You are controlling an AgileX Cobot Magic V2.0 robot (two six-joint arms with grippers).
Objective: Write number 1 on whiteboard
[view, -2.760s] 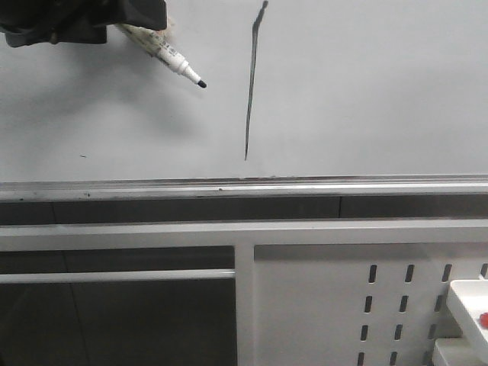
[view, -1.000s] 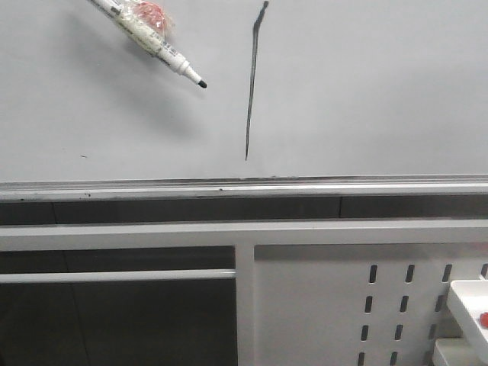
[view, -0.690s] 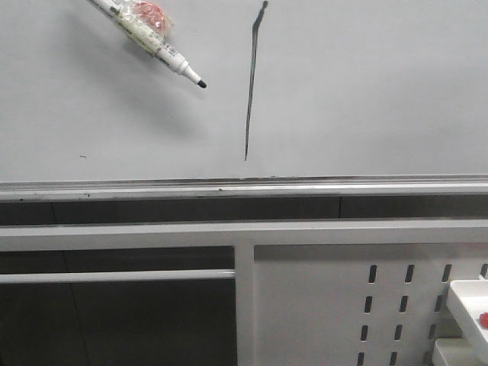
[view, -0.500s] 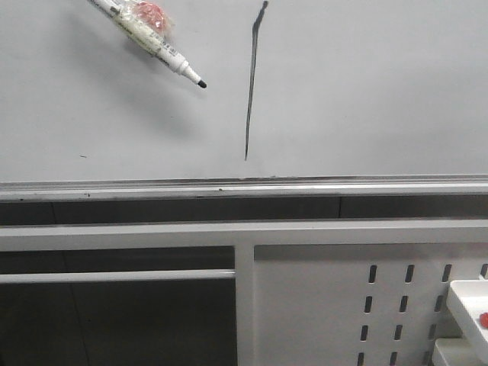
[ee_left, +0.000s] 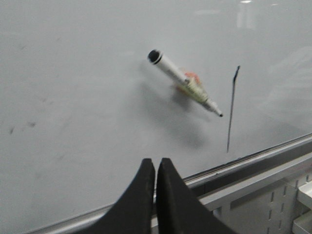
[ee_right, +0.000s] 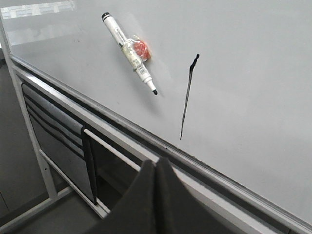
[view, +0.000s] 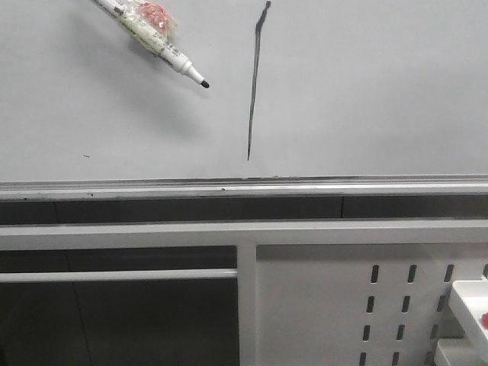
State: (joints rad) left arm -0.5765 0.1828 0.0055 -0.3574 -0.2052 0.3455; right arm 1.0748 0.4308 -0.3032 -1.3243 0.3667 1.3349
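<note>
The number 1 [view: 255, 84] is a thin dark slanted stroke with a small blob at its top on the pale whiteboard [view: 366, 91]. It also shows in the left wrist view [ee_left: 231, 112] and the right wrist view [ee_right: 187, 97]. A white marker [view: 152, 38] with a black tip and a red patch on its barrel stays on the board by itself, left of the stroke, tip pointing toward it. My left gripper [ee_left: 155, 163] is shut and empty, back from the board. My right gripper [ee_right: 156, 163] is shut and empty, below the board's rail. Neither gripper shows in the front view.
A silver rail [view: 343, 185] runs along the board's lower edge. Below it is a white frame and a white metal panel with slotted holes [view: 366, 305]. A white tray [view: 469, 301] with something red in it sits at the lower right.
The dark gripper that was at the marker's upper end 2.8 s ago has left the front view. The marker has stayed in place on the board. The stroke is unchanged.
</note>
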